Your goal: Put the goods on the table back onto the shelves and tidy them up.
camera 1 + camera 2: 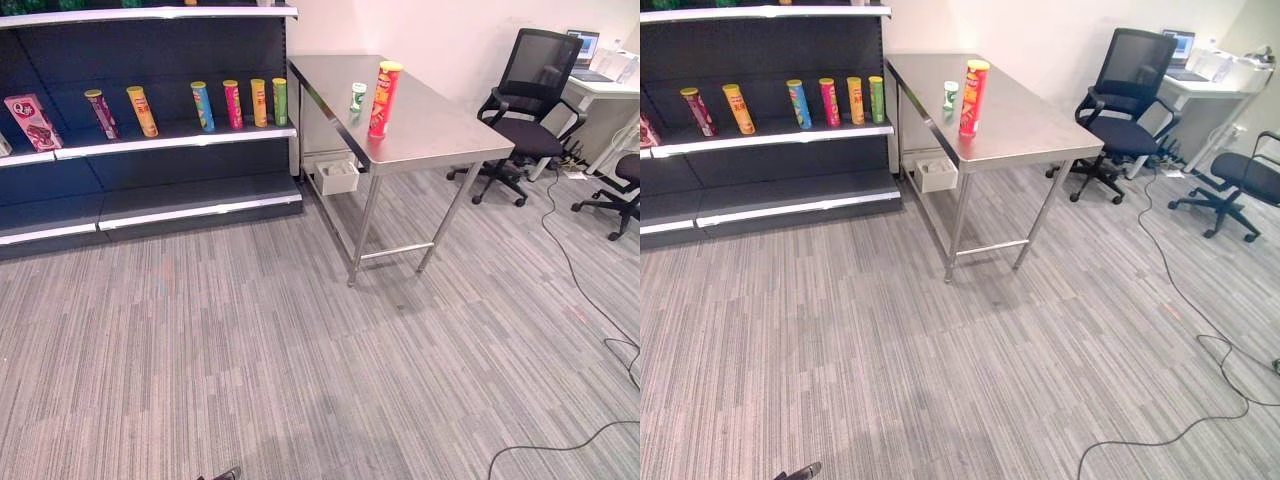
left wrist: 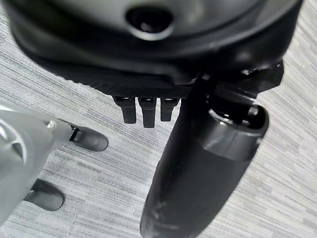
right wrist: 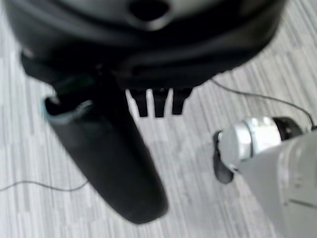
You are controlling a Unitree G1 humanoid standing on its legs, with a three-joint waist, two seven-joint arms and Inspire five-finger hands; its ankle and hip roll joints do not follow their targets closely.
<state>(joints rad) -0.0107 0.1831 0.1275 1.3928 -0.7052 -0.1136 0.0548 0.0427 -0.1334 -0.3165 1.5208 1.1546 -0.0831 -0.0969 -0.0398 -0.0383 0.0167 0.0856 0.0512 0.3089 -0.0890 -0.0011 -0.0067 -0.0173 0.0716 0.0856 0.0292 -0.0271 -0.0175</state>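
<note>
Nearest the camera, your left hand (image 2: 198, 163) and right hand (image 3: 109, 163) both hang low over the grey carpet (image 1: 300, 350). Each wrist view shows the thumb extended and the fingers (image 2: 143, 111) straight and relaxed. Neither hand holds anything.

Task items: a tall red crisp tube (image 1: 384, 98) stands upright on the steel table (image 1: 440, 135), near the edge facing the shelves. A short green-and-white can (image 1: 358, 96) stands just beside it, on its shelf side, the two apart.

Handling, as a judgement: the tube looks light, stiff and smooth-walled, likely thin card that dents under a hard squeeze. Being tall and narrow, it tips easily. You should wrap it around mid-height, thumb opposite fingers, with moderate pressure. The small can appears rigid and stable; take it around its body.

Outward from there: the dark shelving unit (image 1: 150, 60) stands left of the table, close to its corner. Its middle shelf (image 1: 175, 138) carries a spaced row of tubes (image 1: 232, 104) and a pink box (image 1: 32, 121) at the far left. A small white tray (image 1: 337, 176) hangs under the table. Office chairs (image 1: 525, 110) stand to the right.

Pose: both arms are down and well apart from the table. You must walk closer before any reach.
</note>
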